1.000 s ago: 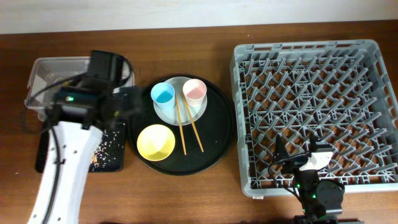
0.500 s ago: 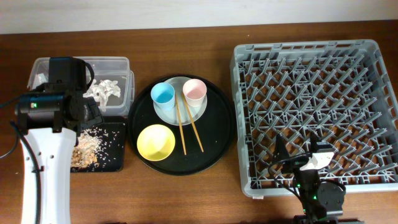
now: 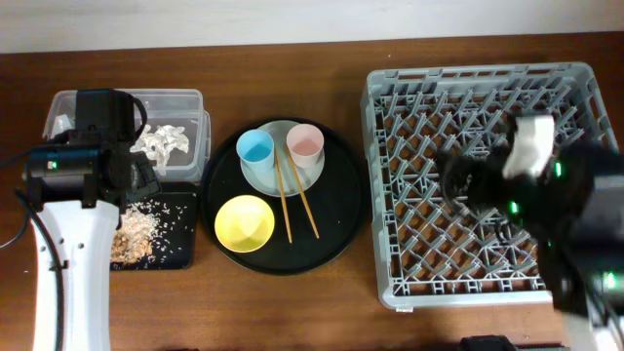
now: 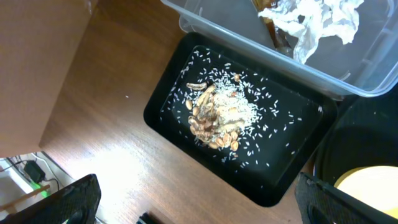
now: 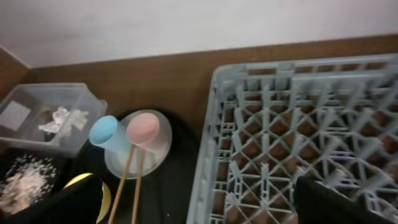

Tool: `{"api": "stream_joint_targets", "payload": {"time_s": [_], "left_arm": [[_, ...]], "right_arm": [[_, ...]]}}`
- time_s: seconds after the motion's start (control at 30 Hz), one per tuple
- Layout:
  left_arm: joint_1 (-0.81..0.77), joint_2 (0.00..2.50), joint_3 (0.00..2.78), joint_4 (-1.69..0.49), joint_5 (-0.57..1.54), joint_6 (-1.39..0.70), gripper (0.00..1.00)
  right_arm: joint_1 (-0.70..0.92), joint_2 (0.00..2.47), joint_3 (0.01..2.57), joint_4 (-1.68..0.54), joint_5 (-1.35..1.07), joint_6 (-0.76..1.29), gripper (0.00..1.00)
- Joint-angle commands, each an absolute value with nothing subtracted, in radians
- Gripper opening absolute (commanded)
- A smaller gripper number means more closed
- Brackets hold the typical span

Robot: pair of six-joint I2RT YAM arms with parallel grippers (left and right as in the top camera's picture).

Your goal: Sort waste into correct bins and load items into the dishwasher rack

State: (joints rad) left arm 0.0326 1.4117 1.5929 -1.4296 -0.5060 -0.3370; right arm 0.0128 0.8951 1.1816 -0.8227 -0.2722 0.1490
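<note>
My left tool (image 4: 196, 186), fingers spread and empty, hangs over the shallow black tray (image 4: 292, 162) where the food scraps (image 4: 217, 118) lie heaped. Bare bench (image 4: 112, 137) runs along the tray's outer edge. The clear tub (image 3: 185, 97) just beyond holds the tissue (image 3: 161, 144). My right tool (image 5: 199, 196), likewise spread, hovers above the dishwasher rack (image 3: 373, 195), its arm (image 3: 526, 175) blurred over the pegs. The yellow bowl (image 3: 244, 222), cups and chopsticks (image 3: 285, 200) sit on the round tray (image 3: 341, 219), a narrow strip of bench away from the rack.
</note>
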Motion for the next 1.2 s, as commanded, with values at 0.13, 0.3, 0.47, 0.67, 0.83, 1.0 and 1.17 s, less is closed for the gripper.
{"api": "stream_joint_targets", "payload": {"time_s": [0.13, 0.3, 0.47, 0.67, 0.83, 1.0, 1.17], "left_arm": [[0.038, 1.400, 1.604, -1.430, -0.517, -0.332, 0.99], [0.038, 1.400, 1.604, -1.430, -0.517, -0.332, 0.99], [0.038, 1.400, 1.604, -1.430, -0.517, -0.332, 0.99], [0.038, 1.400, 1.604, -1.430, -0.517, -0.332, 0.99], [0.038, 1.400, 1.604, -1.430, -0.517, -0.332, 0.99], [0.038, 1.400, 1.604, -1.430, -0.517, -0.332, 0.99], [0.038, 1.400, 1.604, -1.430, -0.517, -0.332, 0.99]], "right_arm": [[0.015, 1.365, 1.408, -1.037, -0.873, 0.141, 0.90], [0.186, 1.500, 1.408, -1.085, -0.752, 0.260, 0.34], [0.557, 1.516, 1.408, -1.048, -0.262, 0.467, 0.33], [0.829, 1.597, 1.408, -0.983, -0.016, 0.578, 0.27], [0.878, 1.702, 1.408, -0.887, -0.008, 0.614, 0.20], [0.889, 1.811, 1.408, -0.780, 0.020, 0.623, 0.21], [0.889, 1.891, 1.407, -0.722, 0.108, 0.622, 0.28]]}}
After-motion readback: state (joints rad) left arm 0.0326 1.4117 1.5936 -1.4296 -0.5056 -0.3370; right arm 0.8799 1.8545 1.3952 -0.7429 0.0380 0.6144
